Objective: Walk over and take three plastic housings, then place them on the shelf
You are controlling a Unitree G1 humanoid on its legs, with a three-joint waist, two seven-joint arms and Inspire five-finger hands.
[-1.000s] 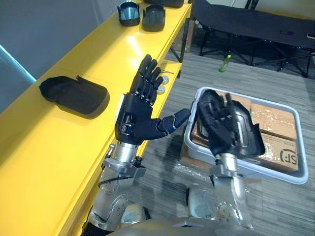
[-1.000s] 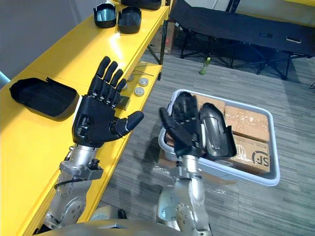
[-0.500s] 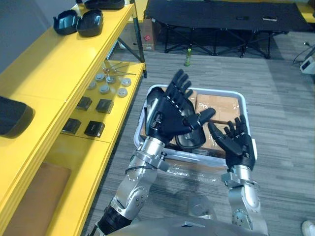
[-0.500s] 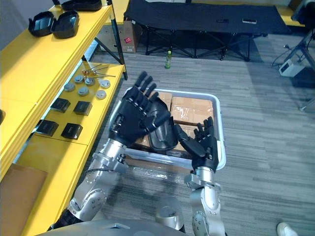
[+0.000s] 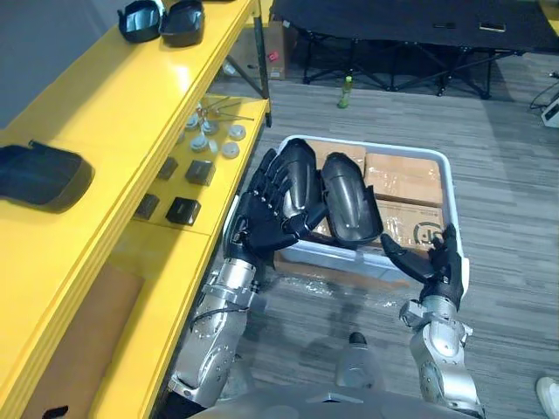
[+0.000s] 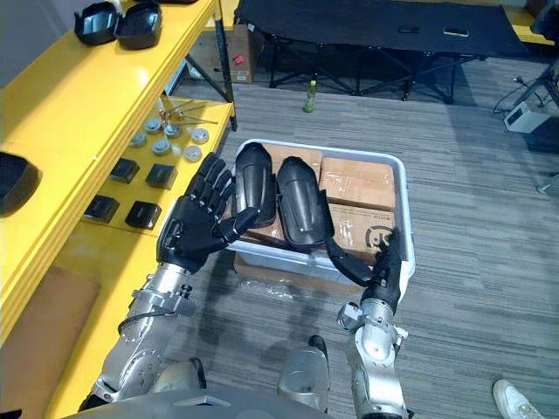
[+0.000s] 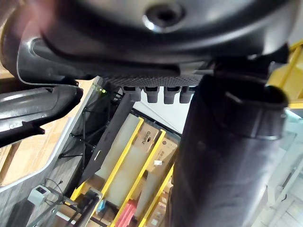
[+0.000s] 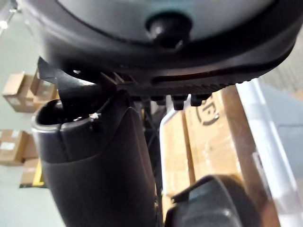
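Housings (image 5: 349,205) lie two abreast and touching on the boxes (image 5: 403,179) that fill the white bin (image 5: 452,218) in the left eye view. Three more sit on the yellow shelf (image 5: 105,122): a near housing (image 5: 44,175) and a far pair (image 5: 140,19). The left hand (image 5: 262,223) is flat and spread, with its fingers straight beside the left housing (image 5: 297,179) and not curled round it. The right hand (image 5: 434,262) hovers at the bin's near rim, fingers loose, holding nothing.

In the right eye view the shelf's lower tier holds small round and square parts (image 6: 162,175). The likeliest slip shows here. A flat hand may shove the left housing into its neighbour, or slide it off the boxes, rather than lift it.

In the left wrist view the left thumb (image 7: 227,156) stands straight, apart from a dark housing edge. If the hand does not close fully, the smooth curved shell would probably slip out on the way up.

In the right wrist view the right thumb (image 8: 94,165) is straight too. A housing's rounded end lies just past it, with the boxes and the bin's rim beyond. A reach from here could catch that rim and jolt the bin, shifting both housings.
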